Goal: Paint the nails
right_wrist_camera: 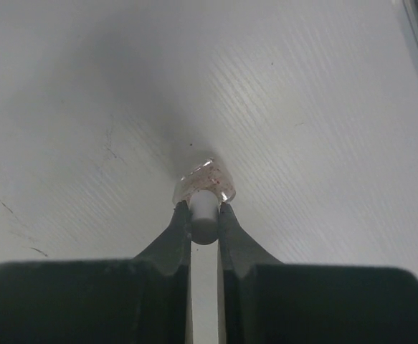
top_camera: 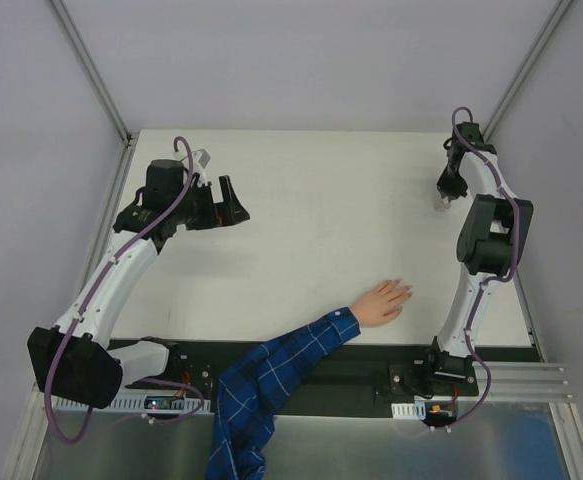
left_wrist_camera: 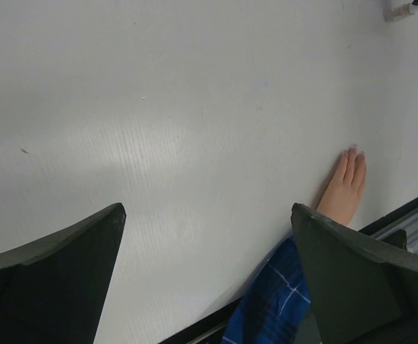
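Note:
A pale hand (top_camera: 383, 302) in a blue plaid sleeve (top_camera: 281, 375) lies flat on the white table, fingers pointing right. Its nails (top_camera: 405, 292) are skin-toned and hardly discernible; in the left wrist view the hand (left_wrist_camera: 346, 188) shows at the right. Far back on the right stands a small clear glitter polish bottle (right_wrist_camera: 205, 180). My right gripper (right_wrist_camera: 204, 208) is shut on its white cap (right_wrist_camera: 203, 215), reaching down from above (top_camera: 442, 200). My left gripper (top_camera: 233, 200) hovers open at the back left with nothing between its fingers (left_wrist_camera: 207, 209).
The white table board (top_camera: 311, 230) ends at a black strip (top_camera: 371, 365) along the near edge, where the arm bases sit. Grey enclosure walls and metal frame rails (top_camera: 91, 70) close in the left, right and back sides.

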